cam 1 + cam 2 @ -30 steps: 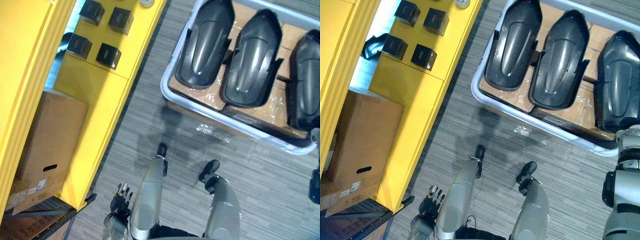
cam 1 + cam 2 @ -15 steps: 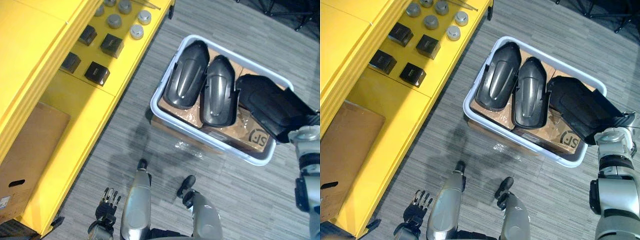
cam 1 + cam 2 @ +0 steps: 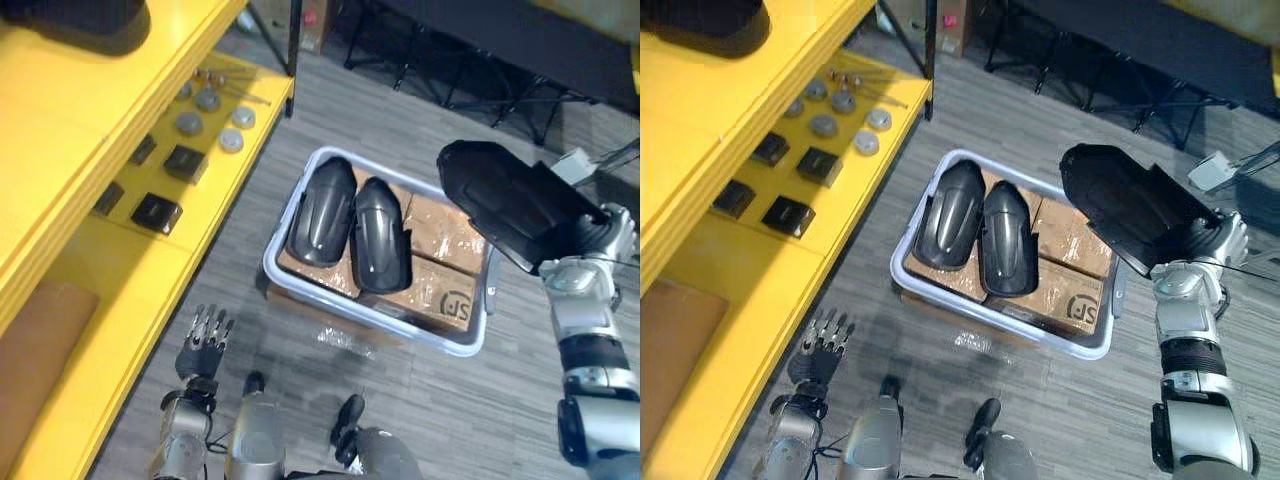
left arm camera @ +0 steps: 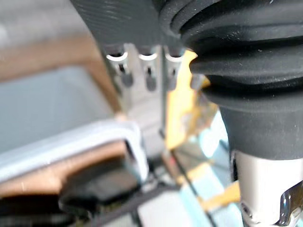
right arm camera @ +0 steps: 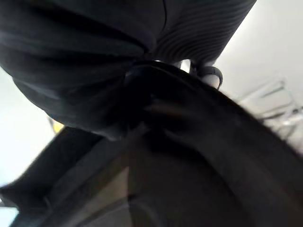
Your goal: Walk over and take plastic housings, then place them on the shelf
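Along the robot's left runs a yellow shelf (image 3: 60, 130), the biggest thing here, several levels. On its top level, far corner, sits a dark rounded thing (image 3: 80, 20); could be a housing, can't tell.

Next, a pale bin (image 3: 466, 346) stands on the grey floor just ahead, lined with cardboard (image 3: 440, 225).

One housing (image 3: 510, 205) is up in the air over the bin's right end, clear of the rim, tilted, with its hollow side partly toward the head camera. Two more housings (image 3: 322, 212) lie side by side in the bin's left half, domed side up, touching.

Handling guess: thin moulded shell, stiff, probably light for its bulk, smooth and glossy, so likely slippery on the dome. Best hold looks like the rim or the open end, where fingers can hook over an edge. It is long, so it may swing or twist from a one-end grip, and its far end needs watching near the shelf edge.

The right hand (image 3: 600, 235) is clenched on the lower end of the raised housing; the wrist view shows the dark shell right against the fingers.

The left hand (image 3: 203, 335) hangs low beside the shelf, fingers straight and spread, holding nothing.

Small stuff on the shelf's middle level: black boxes (image 3: 157, 212), then grey discs (image 3: 190, 122) farther along.
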